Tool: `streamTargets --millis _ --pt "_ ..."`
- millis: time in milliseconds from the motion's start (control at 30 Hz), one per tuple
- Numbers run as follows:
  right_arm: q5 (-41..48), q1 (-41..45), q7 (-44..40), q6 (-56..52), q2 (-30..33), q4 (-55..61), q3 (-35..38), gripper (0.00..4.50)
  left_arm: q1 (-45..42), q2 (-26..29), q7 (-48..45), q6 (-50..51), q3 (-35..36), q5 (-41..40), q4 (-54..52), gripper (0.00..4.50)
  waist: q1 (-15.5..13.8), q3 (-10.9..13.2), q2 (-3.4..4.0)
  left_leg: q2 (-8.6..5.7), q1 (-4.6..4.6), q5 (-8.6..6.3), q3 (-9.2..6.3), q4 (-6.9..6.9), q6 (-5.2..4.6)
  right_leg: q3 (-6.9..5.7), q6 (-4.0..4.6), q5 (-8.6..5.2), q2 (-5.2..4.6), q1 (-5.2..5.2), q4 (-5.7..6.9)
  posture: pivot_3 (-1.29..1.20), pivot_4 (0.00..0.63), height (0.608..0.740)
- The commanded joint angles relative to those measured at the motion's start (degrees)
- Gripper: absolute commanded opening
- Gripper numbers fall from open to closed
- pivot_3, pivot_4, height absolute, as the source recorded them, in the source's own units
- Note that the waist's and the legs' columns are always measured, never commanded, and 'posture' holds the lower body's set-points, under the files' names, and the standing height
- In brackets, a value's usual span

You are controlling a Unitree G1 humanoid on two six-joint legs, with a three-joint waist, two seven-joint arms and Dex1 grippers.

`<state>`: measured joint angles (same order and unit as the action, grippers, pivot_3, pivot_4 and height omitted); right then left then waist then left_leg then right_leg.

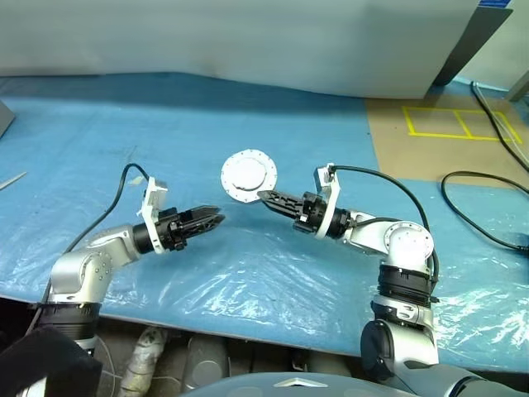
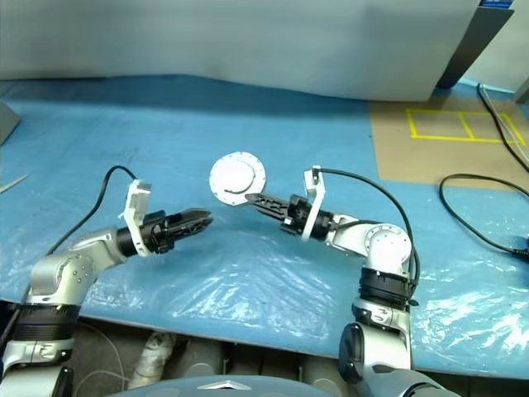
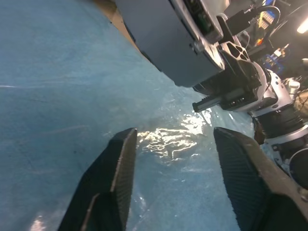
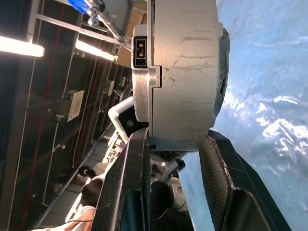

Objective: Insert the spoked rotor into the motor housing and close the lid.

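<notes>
Metal motor point(image 1: 248, 175) looked stiff and heavy, right gripper point(image 1: 266, 197) pinching its edge; left gripper point(image 1: 216, 218) stood empty, fingers apart.

Bright, even overhead light (glare on the plastic sheet point(image 3: 173, 137)).

Motor housing point(image 4: 180, 72) top cut off

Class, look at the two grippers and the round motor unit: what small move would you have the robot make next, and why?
Probably bring the left gripper to the assembled motor to grip it while the right one holds it up. Housing and lid look joined, clamped edge-on above the table, while the left gripper is open and apart from it.
</notes>
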<state>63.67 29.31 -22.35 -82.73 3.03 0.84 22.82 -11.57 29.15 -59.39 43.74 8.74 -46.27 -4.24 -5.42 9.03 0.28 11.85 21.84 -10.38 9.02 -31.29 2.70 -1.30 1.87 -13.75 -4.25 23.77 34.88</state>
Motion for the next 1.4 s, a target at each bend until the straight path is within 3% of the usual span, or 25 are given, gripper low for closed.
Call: streamTargets --millis 33,100,133,367,867,1233,1333,1400 --pt "5.92 1.91 0.83 -0.42 -0.08 2.27 1.07 1.07 0.31 -1.85 2.81 3.69 3.44 -6.44 -2.81 3.79 0.00 0.00 0.00 -0.01 0.00 0.00 0.00 0.00 0.00 0.00 0.00 0.00 0.00 0.00 0.00 0.00 0.150 0.740" --pt "6.80 1.98 1.52 -0.44 0.31 1.93 0.90 1.07 0.42 -3.29 4.50 5.15 4.70 -9.33 -3.12 4.45 -0.01 0.00 0.00 -0.01 0.01 0.00 -0.02 -0.01 0.00 0.00 -0.01 0.01 0.00 0.00 0.00 0.00 0.150 0.740" --pt "7.17 1.98 1.82 -0.47 0.47 1.80 0.81 1.07 0.45 -3.91 5.53 5.34 5.08 -9.93 -3.34 4.48 -0.02 0.00 0.00 -0.01 0.02 0.00 -0.02 -0.01 0.00 0.00 -0.02 0.01 0.00 0.00 0.00 0.00 0.150 0.740" --pt "9.04 1.74 3.68 -0.57 1.57 1.25 0.01 1.07 -2.38 -12.06 17.21 5.93 8.01 -16.81 -4.88 4.48 -0.09 0.01 -0.02 -0.04 0.09 0.00 -0.16 -0.11 0.00 -0.05 -0.07 0.04 0.01 -0.06 0.02 0.00 0.150 0.740" --pt "10.29 1.80 5.13 0.28 3.06 1.38 -1.59 1.07 -10.27 -22.29 23.57 3.65 3.42 -14.92 3.09 4.48 -0.11 0.01 -0.03 -0.06 0.10 0.01 -0.43 -0.67 0.00 -0.05 -0.28 0.16 0.01 -0.38 0.10 0.00 0.150 0.740" --pt "11.00 1.14 6.32 1.29 3.13 1.65 -1.90 1.07 -13.43 -24.35 26.03 3.94 3.26 -13.96 7.24 4.48 -0.10 0.02 -0.04 -0.06 0.12 0.01 -0.48 -0.85 0.00 -0.05 -0.34 0.20 0.01 -0.44 0.11 0.00 0.150 0.740" --pt "10.92 1.03 6.57 1.40 3.03 1.60 -2.01 1.07 -13.19 -24.06 25.32 4.57 2.54 -13.57 7.23 3.93 -0.10 0.02 -0.04 -0.06 0.13 0.01 -0.48 -0.85 0.00 -0.05 -0.34 0.20 0.01 -0.45 0.11 0.00 0.150 0.740" --pt "10.20 0.88 7.51 2.06 2.69 1.82 -2.12 1.07 -13.17 -23.81 25.44 4.28 1.24 -11.94 6.99 3.27 -0.12 0.03 -0.05 -0.06 0.13 0.01 -0.49 -0.85 0.00 -0.05 -0.35 0.20 0.01 -0.45 0.11 0.00 0.150 0.740"
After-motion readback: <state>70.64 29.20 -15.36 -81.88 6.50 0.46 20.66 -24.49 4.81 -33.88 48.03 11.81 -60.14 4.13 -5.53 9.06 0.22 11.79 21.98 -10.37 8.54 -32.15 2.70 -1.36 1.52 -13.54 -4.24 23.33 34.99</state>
